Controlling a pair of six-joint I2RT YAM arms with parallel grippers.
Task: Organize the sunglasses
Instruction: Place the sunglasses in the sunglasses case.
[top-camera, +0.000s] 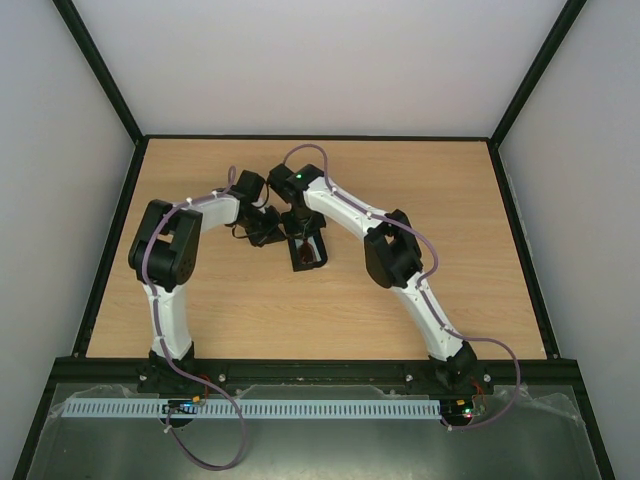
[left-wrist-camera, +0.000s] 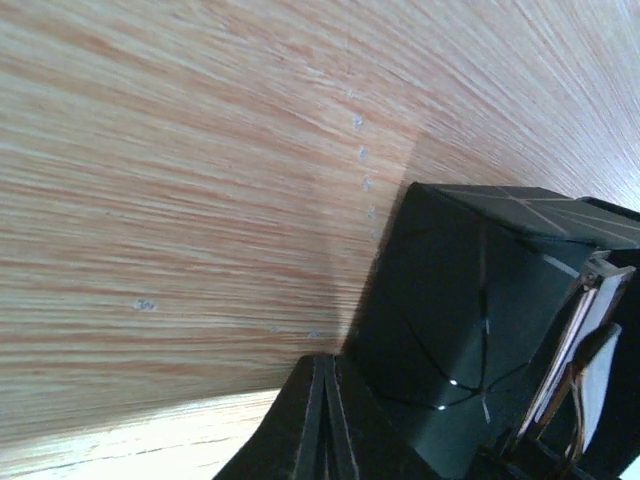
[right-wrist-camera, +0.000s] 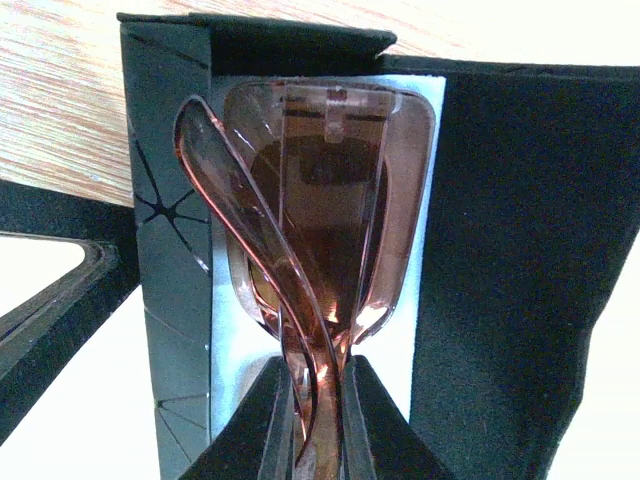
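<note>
The sunglasses (right-wrist-camera: 320, 190), thin brown frames with amber lenses and folded temples, lie lengthwise inside the open black case (right-wrist-camera: 165, 200). My right gripper (right-wrist-camera: 318, 365) is shut on them, pinching the frame at its near end. From above, the sunglasses (top-camera: 308, 250) and case (top-camera: 297, 262) lie mid-table under the right gripper (top-camera: 303, 228). My left gripper (left-wrist-camera: 327, 360) is shut with nothing visible between its pads, its tips right beside the case's outer wall (left-wrist-camera: 450, 290). A sliver of the sunglasses (left-wrist-camera: 575, 350) shows past that wall.
The case's dark flap (right-wrist-camera: 520, 250) lies open to the right of the glasses. A pale layer (right-wrist-camera: 425, 300) lies under them inside the case; lining or cloth, I cannot tell. Both arms crowd the table's middle (top-camera: 290, 215). Black frame rails (top-camera: 110, 250) edge the wooden table.
</note>
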